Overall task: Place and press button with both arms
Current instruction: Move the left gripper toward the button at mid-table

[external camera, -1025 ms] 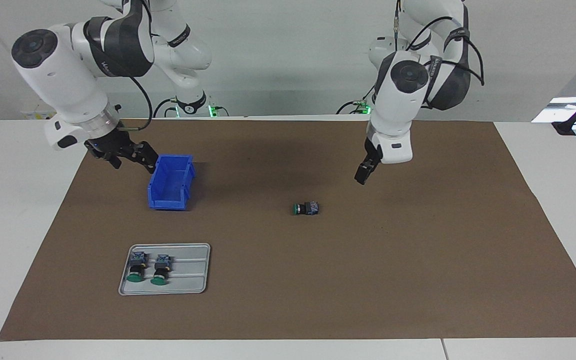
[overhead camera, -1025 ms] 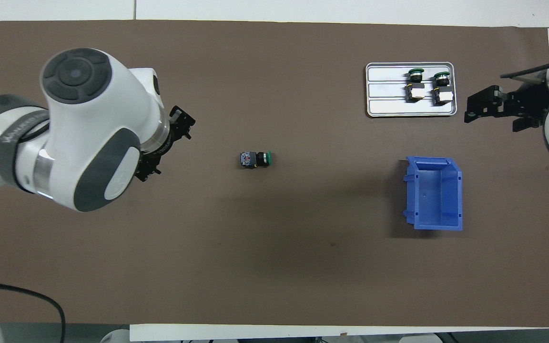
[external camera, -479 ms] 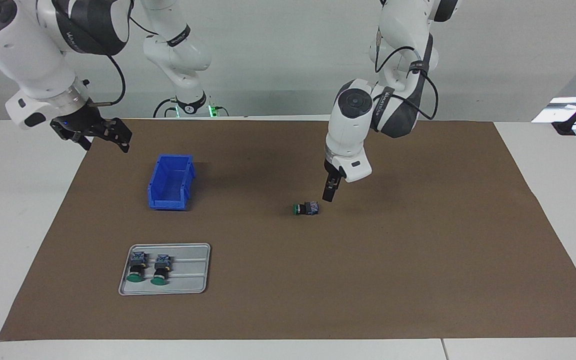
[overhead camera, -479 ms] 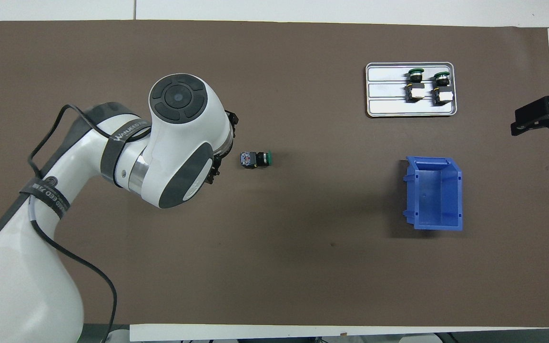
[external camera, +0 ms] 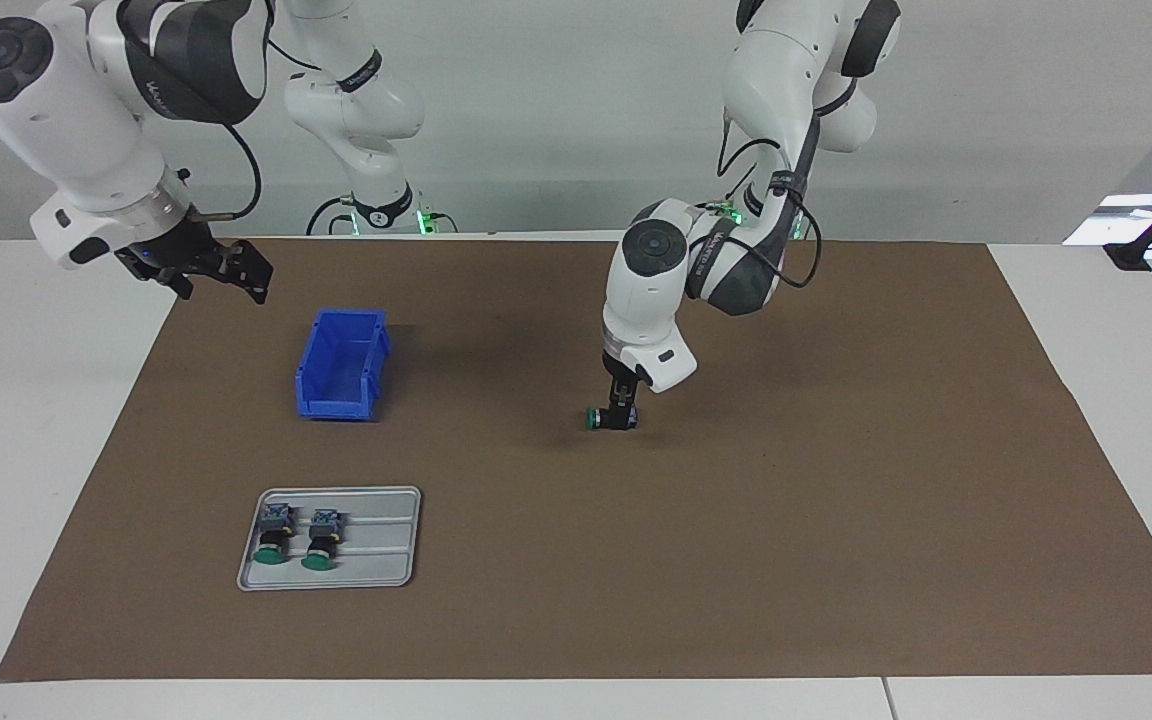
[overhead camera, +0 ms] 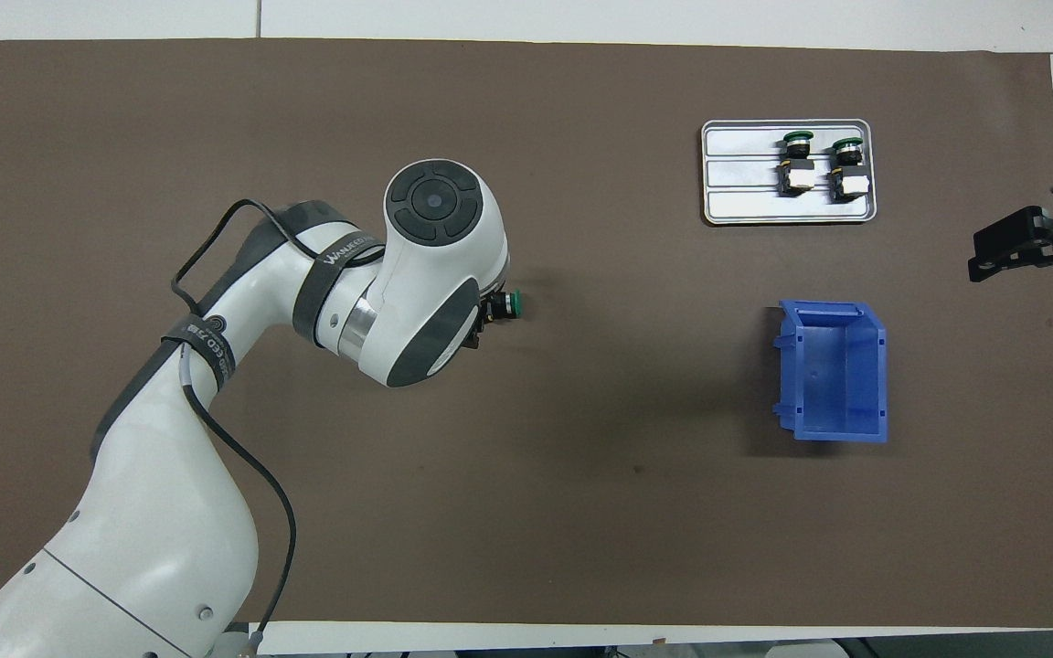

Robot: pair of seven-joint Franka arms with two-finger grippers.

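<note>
One button [external camera: 598,418] lies on its side on the brown mat in the middle of the table, green cap toward the right arm's end. In the overhead view only its cap [overhead camera: 513,304] shows past the wrist. My left gripper [external camera: 622,408] is coming down over the button's blue-grey block, which it largely hides. The overhead view shows just the edge of that gripper [overhead camera: 486,315] under the wrist. My right gripper [external camera: 219,275] hangs open and empty in the air over the mat's edge at the right arm's end, beside the blue bin, and also shows in the overhead view [overhead camera: 1031,252].
A blue bin [external camera: 341,365] [overhead camera: 833,370] stands open on the mat toward the right arm's end. Farther from the robots, a grey tray [external camera: 386,560] [overhead camera: 746,206] holds two more green-capped buttons [external camera: 272,530] [overhead camera: 798,163] side by side.
My left arm swung in toward the middle and came down toward the button. My right gripper rose and drew away from the blue bin toward the table's edge. The button stayed put.
</note>
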